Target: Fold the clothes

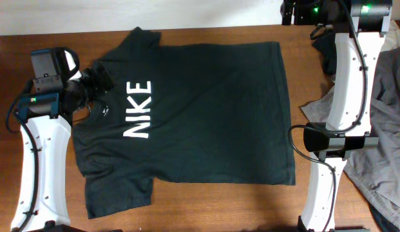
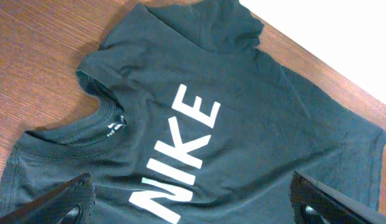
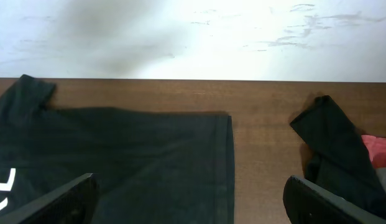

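Left gripper [image 1: 95, 81]: at the left of the overhead frame, over the neck end of the shirt. In the left wrist view [image 2: 189, 186] its jaws stand wide apart, gripping nothing.
Collar [image 2: 109, 118]: ribbed, lying at the left of the left wrist view, ahead of the open jaws.
T-shirt [image 1: 206, 109]: dark, spread flat across the middle of the worktop — collar toward the left of the overhead frame, hem toward the right, with sleeves at upper left and lower left.
Lettering [image 1: 138, 109]: white "NIKE" on the chest, just right of the collar.
Worktop [image 1: 206, 206]: brown wood grain.
Right gripper [image 3: 189, 186]: jaws parted wide, gripping nothing — facing the shirt's hem corner and the far worktop edge.
Dark garment [image 1: 325, 48]: crumpled at upper right, apart from the hem.
Grey garment [image 1: 386, 96]: heaped along the right edge.
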### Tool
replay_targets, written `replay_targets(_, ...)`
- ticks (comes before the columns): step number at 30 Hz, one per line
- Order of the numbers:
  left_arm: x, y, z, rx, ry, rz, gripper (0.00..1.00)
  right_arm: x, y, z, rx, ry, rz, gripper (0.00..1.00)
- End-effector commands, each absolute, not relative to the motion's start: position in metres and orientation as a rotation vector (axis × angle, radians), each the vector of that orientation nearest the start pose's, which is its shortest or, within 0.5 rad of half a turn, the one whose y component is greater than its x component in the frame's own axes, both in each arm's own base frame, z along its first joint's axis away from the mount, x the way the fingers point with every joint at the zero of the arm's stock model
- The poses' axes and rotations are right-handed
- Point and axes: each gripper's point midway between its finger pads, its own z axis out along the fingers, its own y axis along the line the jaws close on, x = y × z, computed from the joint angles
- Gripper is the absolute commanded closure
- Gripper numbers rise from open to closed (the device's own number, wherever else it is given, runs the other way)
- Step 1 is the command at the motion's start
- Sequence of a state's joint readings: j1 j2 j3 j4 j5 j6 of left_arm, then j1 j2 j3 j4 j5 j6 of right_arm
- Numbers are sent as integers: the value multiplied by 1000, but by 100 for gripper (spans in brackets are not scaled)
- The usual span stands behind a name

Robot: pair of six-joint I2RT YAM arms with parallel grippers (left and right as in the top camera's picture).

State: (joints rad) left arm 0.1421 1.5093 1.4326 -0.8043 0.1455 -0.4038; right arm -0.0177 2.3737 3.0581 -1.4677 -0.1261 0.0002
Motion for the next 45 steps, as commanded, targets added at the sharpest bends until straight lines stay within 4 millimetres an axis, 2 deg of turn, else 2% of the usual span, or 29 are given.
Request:
replay_targets(1, 410, 33, 236, -584, 2375, -286, 1, 535, 15, 325, -39, 2352, 153, 1)
replay_targets(23, 410, 33, 236, -584, 2375, -287, 1, 535, 19, 326, -41, 2352, 179, 1)
replay_targets(26, 410, 33, 236, -584, 2375, -286, 1, 526, 38, 323, -59, 2375, 342, 1)
replay_targets(29, 410, 33, 236, -584, 2375, -286, 1, 514, 39, 315, -29, 2434, 395, 1)
replay_targets(32, 410, 33, 236, -584, 2375, -287, 1, 496, 34, 300, 7, 2532, 377, 1)
replay_targets(35, 410, 33, 236, -584, 2375, -287, 1, 490, 32, 295, 28, 2570, 355, 13)
replay_targets(39, 410, 33, 236, -584, 2375, -286, 1, 486, 43, 304, 131, 2557, 448, 13)
replay_targets(41, 410, 33, 236, -584, 2375, -287, 1, 481, 51, 314, 121, 2537, 513, 13)
replay_targets(45, 410, 33, 236, -584, 2375, -287, 1, 467, 61, 343, 77, 2475, 591, 12)
